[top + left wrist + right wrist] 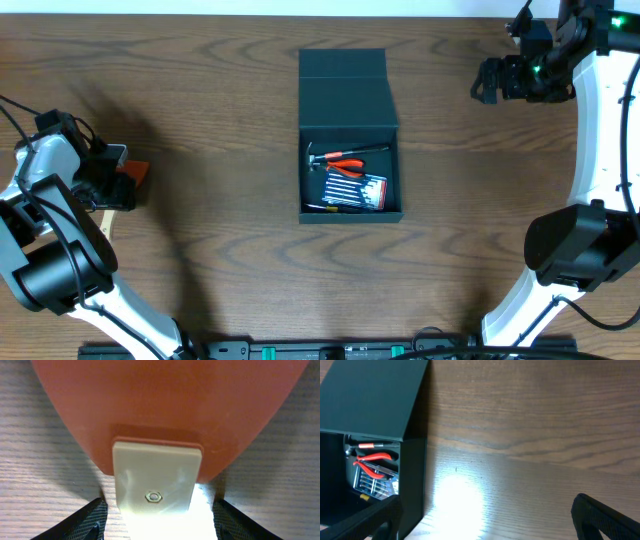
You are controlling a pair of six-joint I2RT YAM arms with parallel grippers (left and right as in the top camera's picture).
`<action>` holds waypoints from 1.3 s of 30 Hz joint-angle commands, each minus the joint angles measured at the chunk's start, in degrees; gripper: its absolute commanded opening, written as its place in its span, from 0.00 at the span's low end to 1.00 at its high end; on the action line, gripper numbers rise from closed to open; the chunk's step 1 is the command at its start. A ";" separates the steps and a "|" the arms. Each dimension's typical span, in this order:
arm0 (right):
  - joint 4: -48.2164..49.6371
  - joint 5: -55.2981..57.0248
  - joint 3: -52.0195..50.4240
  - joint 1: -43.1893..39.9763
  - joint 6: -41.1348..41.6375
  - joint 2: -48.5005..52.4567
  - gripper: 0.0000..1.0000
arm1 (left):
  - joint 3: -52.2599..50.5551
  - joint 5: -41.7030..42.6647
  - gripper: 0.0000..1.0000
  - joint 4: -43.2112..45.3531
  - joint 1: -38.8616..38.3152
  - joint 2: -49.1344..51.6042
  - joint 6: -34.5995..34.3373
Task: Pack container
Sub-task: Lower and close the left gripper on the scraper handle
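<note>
The dark teal container (348,92) stands open at the table's middle, its flap lid laid back. Inside lie red-handled pliers (346,165) and a blue bit case (356,191). At the far left my left gripper (118,180) sits at an orange-red tool (137,172). Seen from the left wrist, the tool's orange-red body (170,405) fills the upper middle of the view, and its cream handle (157,480) lies between my fingers (92,522) with gaps on both sides. My right gripper (487,80) hangs open and holds nothing at the back right. From the right wrist, the container (375,395) and the pliers (375,459) are at the left.
Brown wooden table (220,200) all around the container. The arms' bases stand at the front left (60,270) and front right (575,245), and a black rail (330,349) runs along the front edge.
</note>
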 commanded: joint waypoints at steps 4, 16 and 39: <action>0.20 0.02 0.07 0.33 0.66 -0.37 0.99 | -0.46 -0.46 0.62 -1.57 0.28 1.53 0.13; -0.63 0.02 0.07 0.33 0.63 -0.37 0.99 | -0.46 -0.46 0.32 -1.55 0.28 1.53 0.15; -1.14 0.00 0.07 0.33 0.66 -0.37 0.99 | -0.46 -0.46 0.06 -0.20 0.28 1.53 0.15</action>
